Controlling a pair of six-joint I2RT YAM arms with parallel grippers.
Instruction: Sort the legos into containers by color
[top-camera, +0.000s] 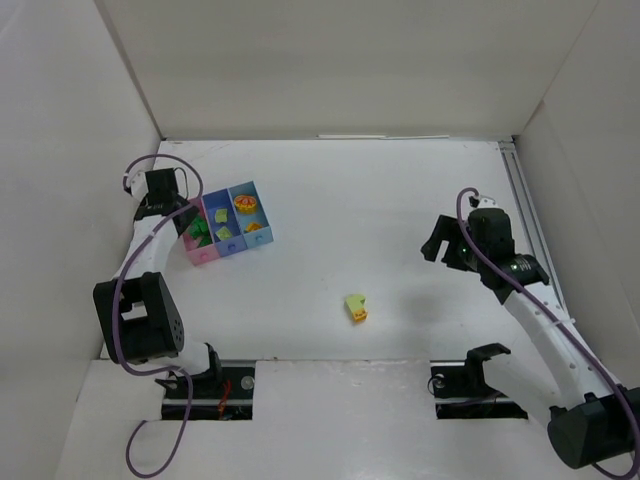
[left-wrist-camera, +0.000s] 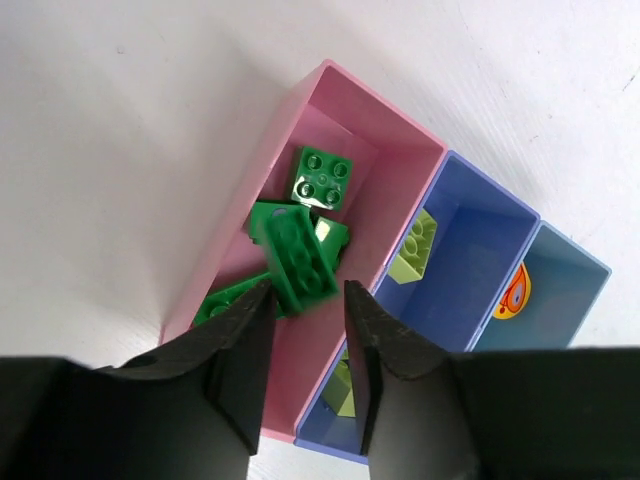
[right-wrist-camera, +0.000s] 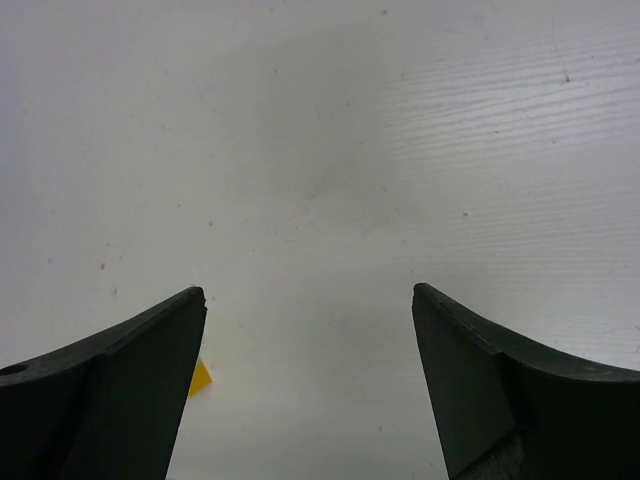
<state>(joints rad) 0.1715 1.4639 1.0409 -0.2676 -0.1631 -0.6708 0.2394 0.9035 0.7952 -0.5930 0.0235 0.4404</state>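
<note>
Left wrist: left gripper's (left-wrist-camera: 308, 288) jaws sit narrowly apart about the dark green brick (left-wrist-camera: 298, 250) over the pink box (left-wrist-camera: 375, 110), grip unclear, so open fully before you lift; right gripper's (right-wrist-camera: 309, 290) jaws gape empty.

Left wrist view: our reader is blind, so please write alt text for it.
The left gripper, jaws slightly apart, hangs over the pink box of dark green bricks, one tilted at its tips; two blue boxes adjoin.

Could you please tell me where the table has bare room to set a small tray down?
The widest bare patch lies mid-table, between the containers and the right pincer, beyond the loose lego. The far strip by the back wall is bare too. The left is crowded, where the left pincer hangs over the pink box.
</note>
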